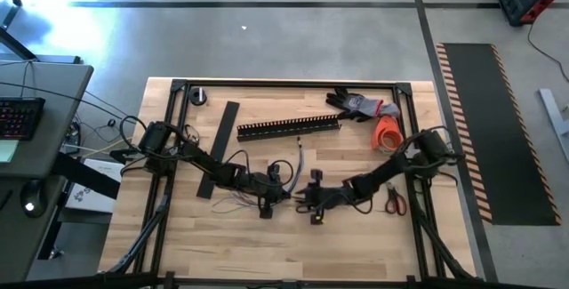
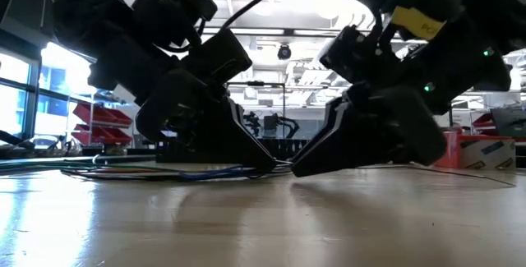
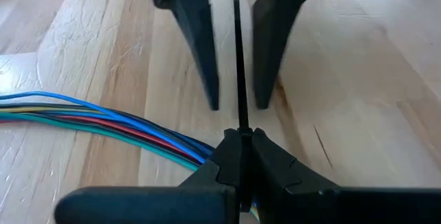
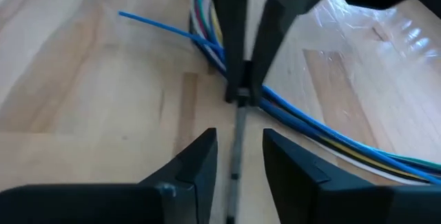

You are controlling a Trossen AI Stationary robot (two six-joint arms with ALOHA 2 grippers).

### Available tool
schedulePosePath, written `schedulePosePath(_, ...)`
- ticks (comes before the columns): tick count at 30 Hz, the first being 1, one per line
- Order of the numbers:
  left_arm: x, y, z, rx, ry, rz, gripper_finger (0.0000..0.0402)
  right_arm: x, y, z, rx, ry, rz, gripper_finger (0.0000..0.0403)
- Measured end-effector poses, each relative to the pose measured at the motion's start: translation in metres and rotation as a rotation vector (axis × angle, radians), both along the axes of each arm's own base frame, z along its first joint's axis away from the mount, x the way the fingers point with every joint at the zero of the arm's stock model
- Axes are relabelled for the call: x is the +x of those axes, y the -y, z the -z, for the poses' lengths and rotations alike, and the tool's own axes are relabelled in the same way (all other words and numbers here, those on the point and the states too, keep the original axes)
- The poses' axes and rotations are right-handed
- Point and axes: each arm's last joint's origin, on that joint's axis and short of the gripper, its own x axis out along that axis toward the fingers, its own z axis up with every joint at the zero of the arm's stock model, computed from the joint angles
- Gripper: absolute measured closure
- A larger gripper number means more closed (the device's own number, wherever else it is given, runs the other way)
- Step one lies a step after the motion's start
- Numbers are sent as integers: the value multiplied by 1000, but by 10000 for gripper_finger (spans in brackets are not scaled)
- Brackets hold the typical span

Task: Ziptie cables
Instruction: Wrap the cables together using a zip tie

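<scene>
Center frame on the worktop point(image 1: 178, 244), the left gripper point(image 3: 241, 145) pinches the ziptie point(image 3: 239, 58) beside the cables point(image 3: 103, 117). The right gripper point(image 4: 238, 148) has its fingers parted around the strip. It looks light, springy and slick, best gripped near its end.

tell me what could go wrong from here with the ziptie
The left pincer is shut on the ziptie, while the right pincer stands open around its free end; closing off-centre could bend or miss the strip. The cables lie loose beside the grip and might slip out of the loop.
</scene>
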Motion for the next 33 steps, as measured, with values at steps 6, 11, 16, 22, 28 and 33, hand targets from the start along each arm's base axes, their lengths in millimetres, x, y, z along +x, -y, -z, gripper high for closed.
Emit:
schedulePosePath(6, 0, 0, 0, -1, 0, -1, 401, 2, 4, 4, -7, -1, 9, 344)
schedulePosePath(11, 0, 0, 0, -1, 0, 0, 401, 6, 3, 7, 12, 24, -1, 360)
schedulePosePath(16, 0, 0, 0, -1, 1, 0, 401, 13, 0, 7, -5, 33, -14, 352)
schedulePosePath(22, 0, 0, 0, -7, -1, -4, 401, 15, -1, 6, -29, 35, -27, 346)
schedulePosePath(28, 0, 0, 0, -7, -3, -4, 401, 14, -2, 6, -41, 37, -26, 346)
schedulePosePath(33, 0, 0, 0, -6, -5, -5, 401, 15, -2, 6, -53, 41, -10, 346)
